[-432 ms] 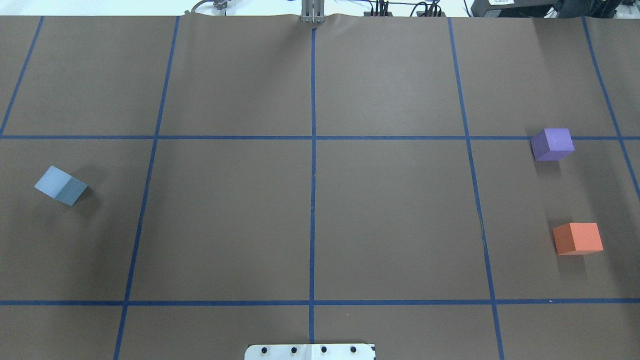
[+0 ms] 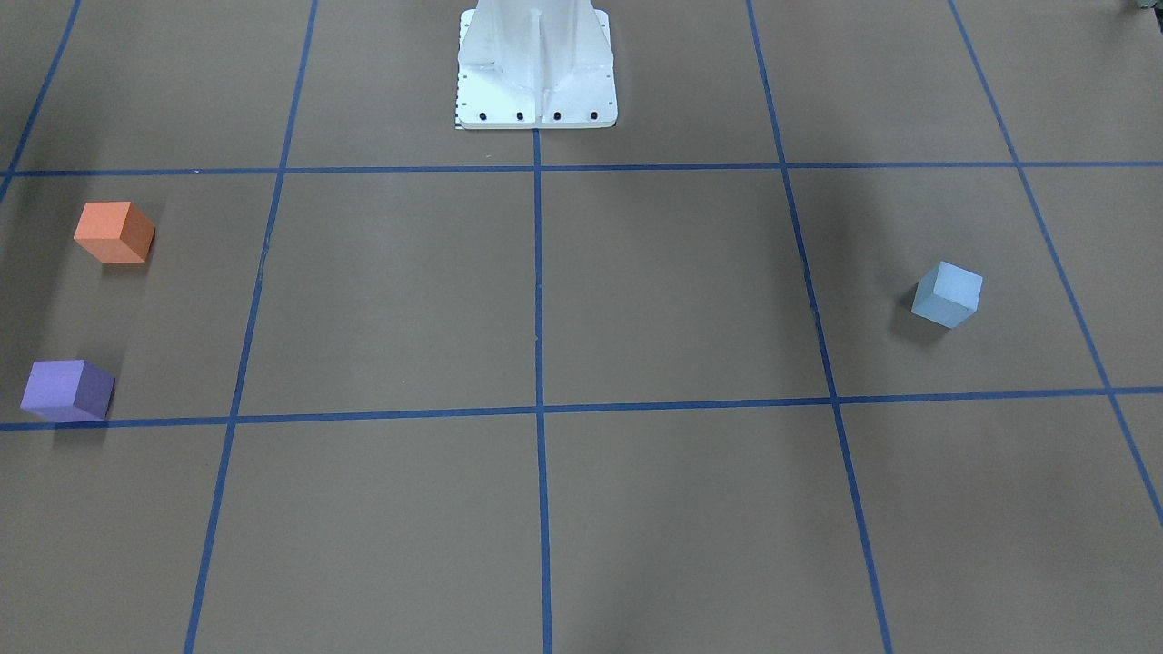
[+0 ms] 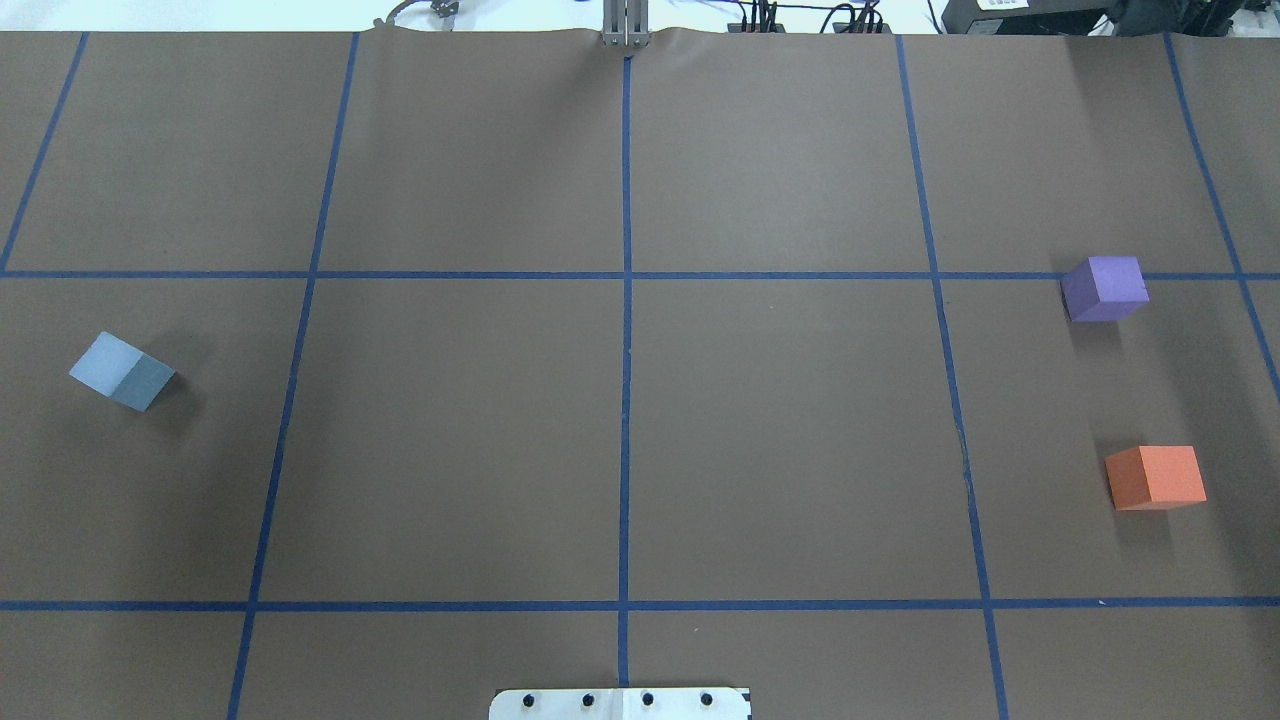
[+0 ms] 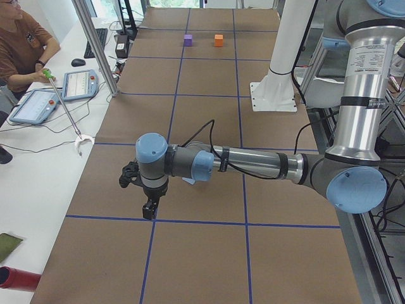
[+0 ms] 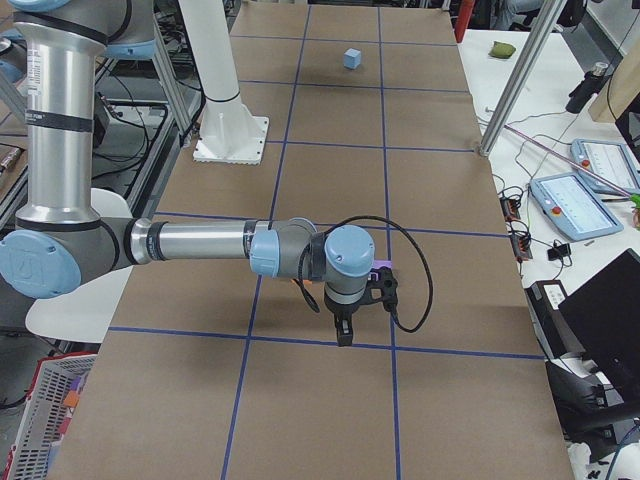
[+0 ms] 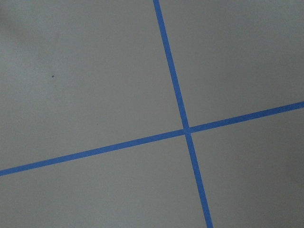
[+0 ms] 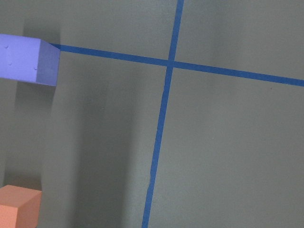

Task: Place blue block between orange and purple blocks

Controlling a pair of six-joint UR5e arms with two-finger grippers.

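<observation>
Brown paper covers your tabletop (image 3: 460, 440). Your blue block (image 3: 120, 370) sits at the robot's far left, well apart from the purple block (image 3: 1103, 288) and the orange block (image 3: 1155, 477) at its far right. The left hand (image 4: 147, 209) hangs over bare table; in the left view the wrist mostly hides the blue block. The right hand (image 5: 343, 335) hangs near the purple block. You cannot tell whether either hand is wide or narrow.

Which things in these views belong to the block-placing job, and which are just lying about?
Job: blue block, orange block, purple block.
Lying about: tape grid, robot base, tablets on the side desk, operator.
</observation>
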